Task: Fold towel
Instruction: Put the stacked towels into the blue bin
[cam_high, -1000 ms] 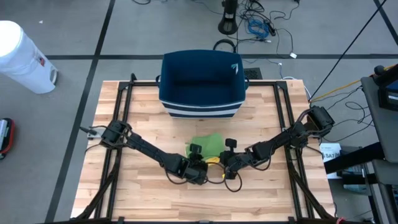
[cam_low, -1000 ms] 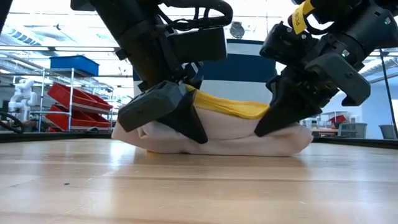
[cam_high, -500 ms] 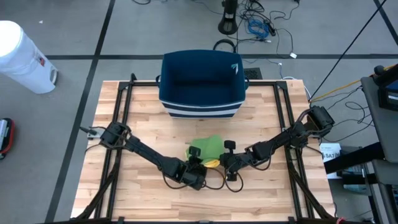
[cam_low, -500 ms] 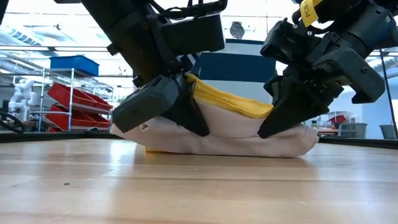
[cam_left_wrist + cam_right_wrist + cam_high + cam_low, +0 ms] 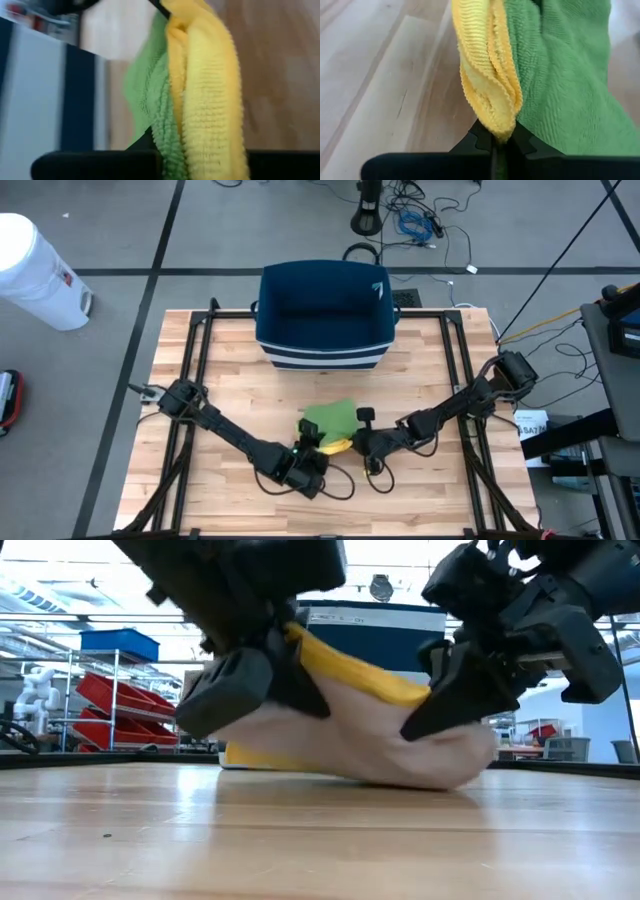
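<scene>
Both claws pinched the green-and-yellow towel (image 5: 328, 423) at the front middle of the wooden bench (image 5: 230, 395): the left claw (image 5: 306, 452) and right claw (image 5: 358, 442) each clamped tight on its near edge, lifting it.

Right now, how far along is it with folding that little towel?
Early to midway, I'd judge. Done: both claws have pinched the towel's near edge, the left claw and right claw each shut on it. In hand: that edge is lifted off the wooden table, yellow side showing in the low view. Left: carrying it over, laying it flat and letting go.
</scene>
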Robot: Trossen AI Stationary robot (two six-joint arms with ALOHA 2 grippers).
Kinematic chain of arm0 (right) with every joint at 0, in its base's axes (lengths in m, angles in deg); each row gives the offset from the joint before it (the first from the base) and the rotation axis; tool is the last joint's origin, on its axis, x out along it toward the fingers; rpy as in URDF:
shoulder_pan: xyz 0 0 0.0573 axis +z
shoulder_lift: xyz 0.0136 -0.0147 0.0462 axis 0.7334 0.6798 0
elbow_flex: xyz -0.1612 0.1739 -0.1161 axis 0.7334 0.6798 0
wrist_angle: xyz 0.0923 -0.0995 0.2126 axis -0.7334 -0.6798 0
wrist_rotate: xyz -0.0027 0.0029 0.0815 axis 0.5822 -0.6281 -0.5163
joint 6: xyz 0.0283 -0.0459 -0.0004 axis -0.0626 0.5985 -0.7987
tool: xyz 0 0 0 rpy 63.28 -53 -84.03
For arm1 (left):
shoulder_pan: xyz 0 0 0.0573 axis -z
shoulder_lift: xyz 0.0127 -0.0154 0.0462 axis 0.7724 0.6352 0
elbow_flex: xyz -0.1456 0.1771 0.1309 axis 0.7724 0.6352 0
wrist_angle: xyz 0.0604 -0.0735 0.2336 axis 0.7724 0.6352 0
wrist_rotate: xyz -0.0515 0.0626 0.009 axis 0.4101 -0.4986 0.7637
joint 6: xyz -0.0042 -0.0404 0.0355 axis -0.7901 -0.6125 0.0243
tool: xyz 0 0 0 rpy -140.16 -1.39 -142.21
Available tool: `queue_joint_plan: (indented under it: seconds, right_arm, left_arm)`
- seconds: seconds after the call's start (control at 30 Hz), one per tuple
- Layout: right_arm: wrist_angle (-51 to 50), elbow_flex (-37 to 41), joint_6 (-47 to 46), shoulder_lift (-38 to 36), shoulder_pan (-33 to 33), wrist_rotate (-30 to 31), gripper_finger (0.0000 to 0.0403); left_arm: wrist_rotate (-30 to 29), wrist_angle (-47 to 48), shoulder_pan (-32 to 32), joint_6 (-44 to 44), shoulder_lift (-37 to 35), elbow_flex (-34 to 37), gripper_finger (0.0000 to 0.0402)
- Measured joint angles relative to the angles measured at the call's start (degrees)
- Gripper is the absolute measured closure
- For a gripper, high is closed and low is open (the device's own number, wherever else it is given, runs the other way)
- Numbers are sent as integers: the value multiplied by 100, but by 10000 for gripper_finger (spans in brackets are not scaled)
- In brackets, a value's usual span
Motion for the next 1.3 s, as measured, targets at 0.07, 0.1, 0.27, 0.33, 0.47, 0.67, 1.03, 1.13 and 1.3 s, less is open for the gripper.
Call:
queue_joint_plan:
  seconds: [0.07, 0.1, 0.27, 0.33, 0.47, 0.67, 1.03, 1.13, 1.3]
  right_arm:
    - [64, 0, 266, -50, 53, 266, 397]
    - [66, 0, 359, -101, 72, 416, 397]
    - [-26, 0, 1054, -551, 160, 1414, 398]
    - [-22, 0, 1483, -802, 204, 1783, 398]
    - [33, -9, 2363, -1429, 273, 2442, 398]
    - [64, -396, 3853, -2238, 224, 2756, 398]
    - [-579, -1878, 5744, -2620, -614, 2701, 398]
    - [-763, -2217, 5993, -2620, -963, 2678, 398]
    - [-1003, -2578, 6333, -2620, -1548, 2521, 398]
  left_arm:
    - [-387, 109, 48, 159, -8, -124, 367]
    - [-574, 198, 71, 264, -8, -210, 367]
    - [-1655, 435, 102, 1019, -10, -611, 367]
    - [-2040, 470, 76, 1391, -46, -762, 367]
    - [-2553, 463, -72, 1985, -207, -1051, 367]
    - [-2880, 429, -378, 2948, -574, -1543, 367]
    - [-2763, 189, -1137, 4841, -1103, -2638, 367]
    - [-2508, 50, -1472, 5339, -1186, -2886, 367]
    - [-1788, 78, -2132, 5631, -1420, -3017, 367]
